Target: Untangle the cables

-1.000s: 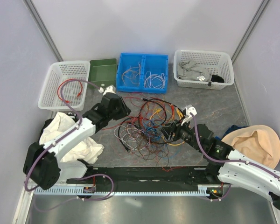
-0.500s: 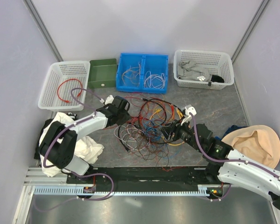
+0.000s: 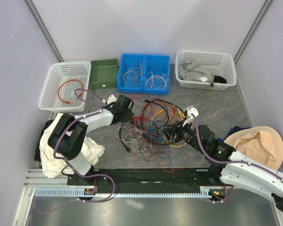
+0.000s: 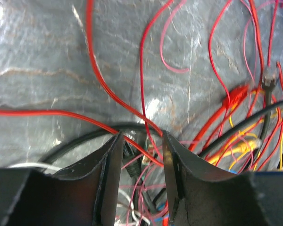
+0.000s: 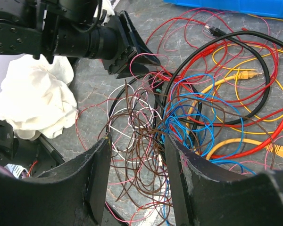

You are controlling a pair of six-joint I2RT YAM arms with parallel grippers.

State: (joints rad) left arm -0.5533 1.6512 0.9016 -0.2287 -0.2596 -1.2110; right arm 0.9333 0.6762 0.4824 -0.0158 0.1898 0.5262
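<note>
Left end effector (image 3: 126,109) has come down and now sits low at the left edge of the cables (image 3: 153,125), its arm folded back. Right end effector (image 3: 176,132) hasn't moved and is parked at the tangle's right edge. The tangle's shape is unchanged. Likely the left is lining up its next pick.

Left fingers apart. A red wire (image 4: 47,113) runs across the gap at the tips, nothing clamped. Right fingers apart too, brown and blue loops just ahead of them.

Cables: one dense knot on the counter (image 3: 217,106) between both end effectors. Thin red, brown, blue, yellow and black loops overlap. An orange plug (image 4: 233,96) lies ahead-right of the left one.
</note>
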